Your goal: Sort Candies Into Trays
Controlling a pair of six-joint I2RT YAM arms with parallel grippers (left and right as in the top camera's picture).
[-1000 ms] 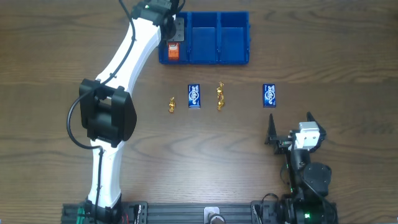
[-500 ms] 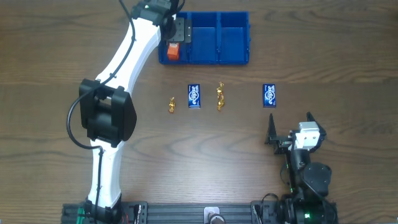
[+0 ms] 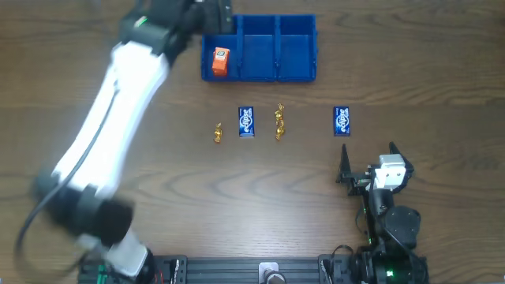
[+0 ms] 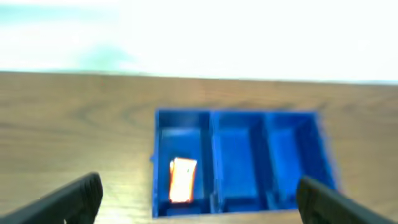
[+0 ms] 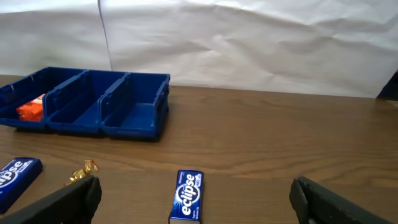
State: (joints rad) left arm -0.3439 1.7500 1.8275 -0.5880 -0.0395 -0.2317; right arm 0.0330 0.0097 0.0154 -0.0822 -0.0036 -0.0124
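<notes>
My left tool, released and blurred, faces the blue three-bin plastic tray holding a smeared orange wrapped candy; my right tool, released, is partly cut off.

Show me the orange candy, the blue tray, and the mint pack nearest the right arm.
orange candy [image 3: 220, 62], top view, middle of its wrapper.
blue tray [image 3: 296, 76], top view, its near wall.
mint pack [image 3: 342, 121], top view, middle of its top face.

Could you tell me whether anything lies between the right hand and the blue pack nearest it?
Nothing visible does: bare table separates the open right hand from the blue pack straight ahead of it.
</notes>
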